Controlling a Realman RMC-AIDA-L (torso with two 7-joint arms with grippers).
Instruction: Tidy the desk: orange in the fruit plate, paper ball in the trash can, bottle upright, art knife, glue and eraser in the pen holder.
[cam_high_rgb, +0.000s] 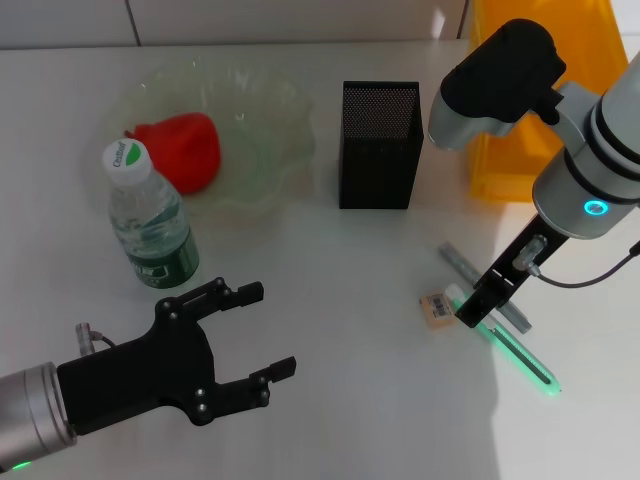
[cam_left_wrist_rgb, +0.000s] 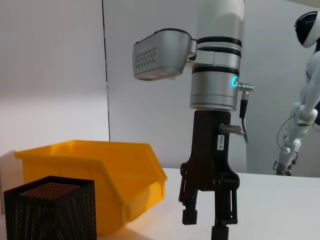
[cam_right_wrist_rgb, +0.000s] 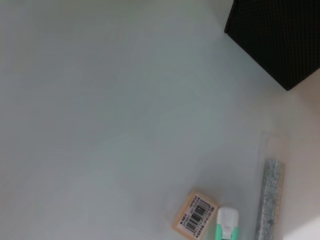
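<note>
The red pepper (cam_high_rgb: 185, 150) lies in the fruit plate (cam_high_rgb: 275, 105) at the back left. The bottle (cam_high_rgb: 150, 225) stands upright in front of the plate. The pen holder (cam_high_rgb: 378, 145) stands mid-table, and the trash can (cam_high_rgb: 500, 170) is behind my right arm. The eraser (cam_high_rgb: 437, 307), a green stick with a white end (cam_high_rgb: 520, 355) and a grey flat strip (cam_high_rgb: 465, 265) lie at the front right. My right gripper (cam_high_rgb: 470, 312) is open, low over the stick's white end, beside the eraser. My left gripper (cam_high_rgb: 267, 330) is open and empty at the front left. The paper ball is out of view.
The left wrist view shows the trash can (cam_left_wrist_rgb: 100, 170), the pen holder (cam_left_wrist_rgb: 50, 210) and my right gripper (cam_left_wrist_rgb: 205, 225). The right wrist view shows the eraser (cam_right_wrist_rgb: 196, 219), the stick's white end (cam_right_wrist_rgb: 227, 220), the grey strip (cam_right_wrist_rgb: 270, 200) and a pen holder corner (cam_right_wrist_rgb: 280, 40).
</note>
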